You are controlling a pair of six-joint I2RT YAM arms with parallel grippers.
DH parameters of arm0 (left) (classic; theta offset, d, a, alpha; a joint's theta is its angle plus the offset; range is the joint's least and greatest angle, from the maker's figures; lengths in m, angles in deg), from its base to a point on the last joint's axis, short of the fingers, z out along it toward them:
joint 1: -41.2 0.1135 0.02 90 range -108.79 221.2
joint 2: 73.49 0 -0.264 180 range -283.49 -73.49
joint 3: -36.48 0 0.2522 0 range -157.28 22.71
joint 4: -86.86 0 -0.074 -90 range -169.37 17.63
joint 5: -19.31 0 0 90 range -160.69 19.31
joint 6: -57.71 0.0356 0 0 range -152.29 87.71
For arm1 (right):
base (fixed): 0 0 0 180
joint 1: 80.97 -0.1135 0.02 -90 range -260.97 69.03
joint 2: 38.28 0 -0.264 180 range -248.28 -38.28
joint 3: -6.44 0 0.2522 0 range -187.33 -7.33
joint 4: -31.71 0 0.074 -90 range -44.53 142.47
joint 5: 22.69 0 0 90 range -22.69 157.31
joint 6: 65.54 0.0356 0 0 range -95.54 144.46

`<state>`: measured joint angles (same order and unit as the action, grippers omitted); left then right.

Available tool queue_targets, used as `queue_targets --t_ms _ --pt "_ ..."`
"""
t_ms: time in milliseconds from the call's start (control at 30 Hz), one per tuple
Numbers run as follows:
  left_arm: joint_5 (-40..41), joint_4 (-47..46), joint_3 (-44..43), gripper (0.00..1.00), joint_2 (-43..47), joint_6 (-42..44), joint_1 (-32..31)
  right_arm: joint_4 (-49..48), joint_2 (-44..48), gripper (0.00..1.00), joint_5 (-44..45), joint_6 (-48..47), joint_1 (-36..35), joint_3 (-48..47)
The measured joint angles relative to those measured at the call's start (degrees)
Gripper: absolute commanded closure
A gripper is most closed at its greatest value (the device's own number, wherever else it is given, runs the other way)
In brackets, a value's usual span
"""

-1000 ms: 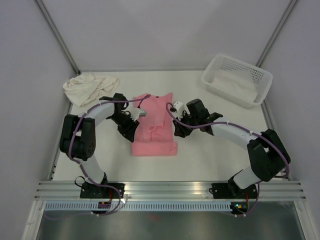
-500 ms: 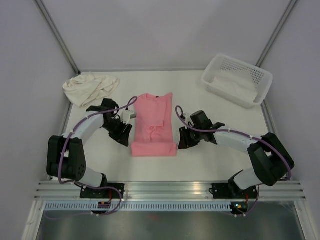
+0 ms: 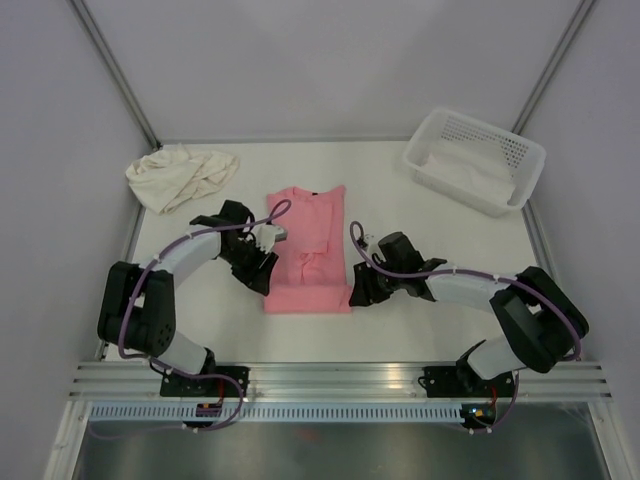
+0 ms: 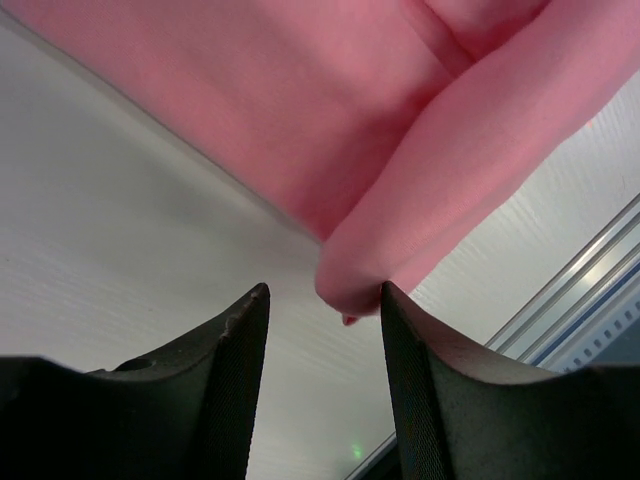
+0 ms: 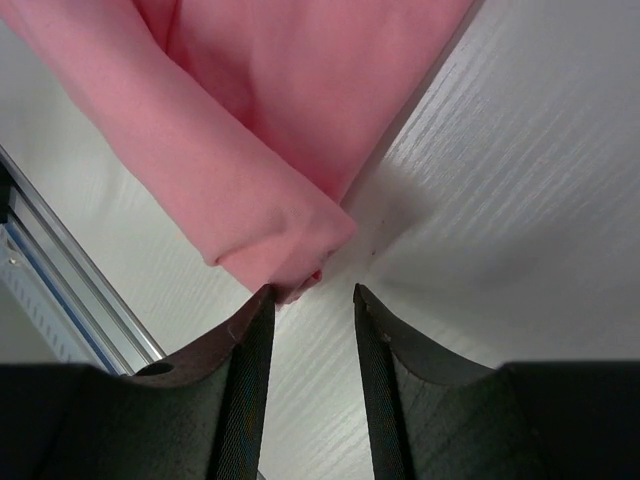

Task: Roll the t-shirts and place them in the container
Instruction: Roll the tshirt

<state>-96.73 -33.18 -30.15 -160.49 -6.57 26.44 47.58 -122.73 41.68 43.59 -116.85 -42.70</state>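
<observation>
The salmon-pink t-shirt [image 3: 308, 250] lies folded into a long strip at the table's middle, its near hem rolled into a thick edge. My left gripper [image 3: 268, 274] is open at the strip's near left corner; in the left wrist view the rolled corner [image 4: 360, 280] sits just past the open fingertips [image 4: 322, 300]. My right gripper [image 3: 356, 292] is open at the near right corner; the rolled corner [image 5: 280, 250] touches the left fingertip of my right gripper [image 5: 310, 296]. The cream t-shirt [image 3: 180, 175] lies crumpled at the back left.
A white perforated basket [image 3: 474, 160] holding white cloth stands at the back right. An aluminium rail [image 3: 340, 380] runs along the near table edge. Grey walls close in both sides and the back.
Both grippers have opened a little more, and the right one has moved down the pink shirt's side towards the near right corner. The shirt lies much as before.
</observation>
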Motion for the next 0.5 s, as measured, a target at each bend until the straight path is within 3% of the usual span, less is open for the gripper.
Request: queue_targets --t_ms 133,267,300,367,433,500 --pt "-0.09 -1.49 -0.98 0.48 -3.37 -0.85 0.00 -1.92 -0.66 0.57 -1.46 0.17 -0.61 0.44" --pt "-0.61 -1.90 -1.31 0.57 -5.44 -1.44 -0.87 -3.65 -1.55 0.60 -2.73 0.11 -0.94 0.44" --pt "-0.83 -1.92 -1.31 0.61 -5.49 -1.49 -1.31 -3.98 -1.68 0.68 -2.99 0.11 -1.05 0.44" --pt "-1.22 -1.99 -1.31 0.78 -5.49 -1.57 -1.99 -4.74 -1.97 0.86 -3.45 -0.11 -1.03 0.44" --pt "-1.25 -1.99 -1.31 0.97 -5.49 -1.88 -2.43 -5.20 -2.60 0.95 -4.20 -0.04 -1.05 0.42" --pt "-0.87 -2.05 -1.31 0.98 -5.49 -1.92 -2.47 -5.33 -3.76 1.00 -4.74 -0.28 -1.03 0.42"
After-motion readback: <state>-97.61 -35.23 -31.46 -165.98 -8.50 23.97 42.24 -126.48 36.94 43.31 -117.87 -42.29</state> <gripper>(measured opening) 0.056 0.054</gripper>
